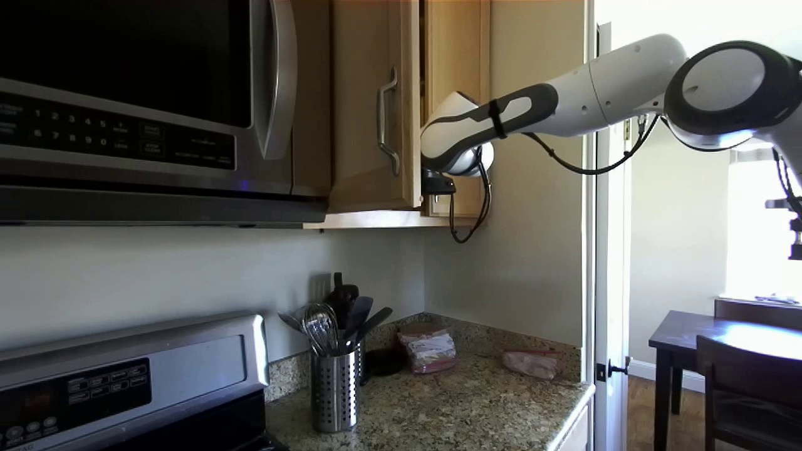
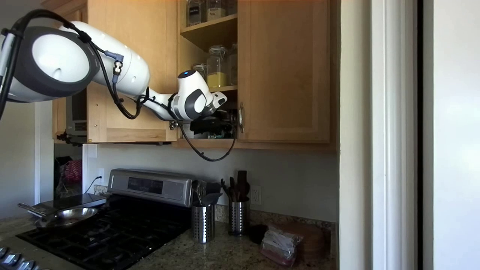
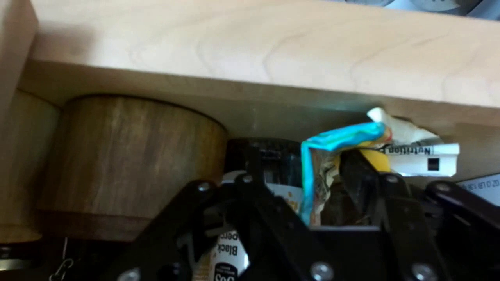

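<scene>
In the wrist view my gripper (image 3: 302, 160) stands open, its dark fingers apart inside the cabinet. Between them is a crumpled packet (image 3: 345, 136) with a bright blue edge and a yellow patch. One finger (image 3: 357, 183) overlaps the packet's yellow part; whether it touches is unclear. A gap separates the opposite finger from the blue edge. A dark-topped jar (image 3: 281, 156) shows behind the fingers, and a white container (image 3: 230, 249) marked "Black" is partly covered by the gripper. In an exterior view the gripper is a dark shape low in the open cabinet (image 2: 208, 33).
Brown wooden canisters (image 3: 133, 160) stand beside the gripper, with a pale wooden board (image 3: 265, 50) along the top of the wrist view. An open cabinet door (image 1: 369, 125) hides the gripper in an exterior view. Glass jars (image 2: 216, 67) sit on the shelf above. Utensil holders (image 2: 203, 225) stand below.
</scene>
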Motion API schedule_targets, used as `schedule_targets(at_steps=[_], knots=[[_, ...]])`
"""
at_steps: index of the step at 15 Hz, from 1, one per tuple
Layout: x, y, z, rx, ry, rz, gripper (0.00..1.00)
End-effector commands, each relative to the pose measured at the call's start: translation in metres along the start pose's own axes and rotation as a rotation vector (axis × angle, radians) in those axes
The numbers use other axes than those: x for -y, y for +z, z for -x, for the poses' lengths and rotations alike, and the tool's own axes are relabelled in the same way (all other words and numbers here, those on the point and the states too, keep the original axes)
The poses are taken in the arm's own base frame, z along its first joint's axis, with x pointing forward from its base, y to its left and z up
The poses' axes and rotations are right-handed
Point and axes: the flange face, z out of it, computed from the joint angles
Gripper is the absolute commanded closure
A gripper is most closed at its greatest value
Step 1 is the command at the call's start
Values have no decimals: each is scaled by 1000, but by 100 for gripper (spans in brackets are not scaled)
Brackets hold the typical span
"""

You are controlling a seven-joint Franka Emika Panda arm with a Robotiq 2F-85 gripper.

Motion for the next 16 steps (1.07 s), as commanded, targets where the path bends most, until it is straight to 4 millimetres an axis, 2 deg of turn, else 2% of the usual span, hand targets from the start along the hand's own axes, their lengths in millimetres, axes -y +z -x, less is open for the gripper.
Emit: schedule_targets(at_steps=[1, 3, 5, 8, 9, 12, 16], knots=[[-9, 4, -3, -14, -15, -9, 75], [-9, 2, -5, -20, -21, -9, 88], [-7, -2, -7, -27, -30, -10, 94], [6, -12, -10, -41, -56, -34, 97], [12, -16, -10, -44, -71, -52, 94], [27, -27, -9, -50, -88, -100, 93], [35, -47, -7, -56, -72, -135, 94]])
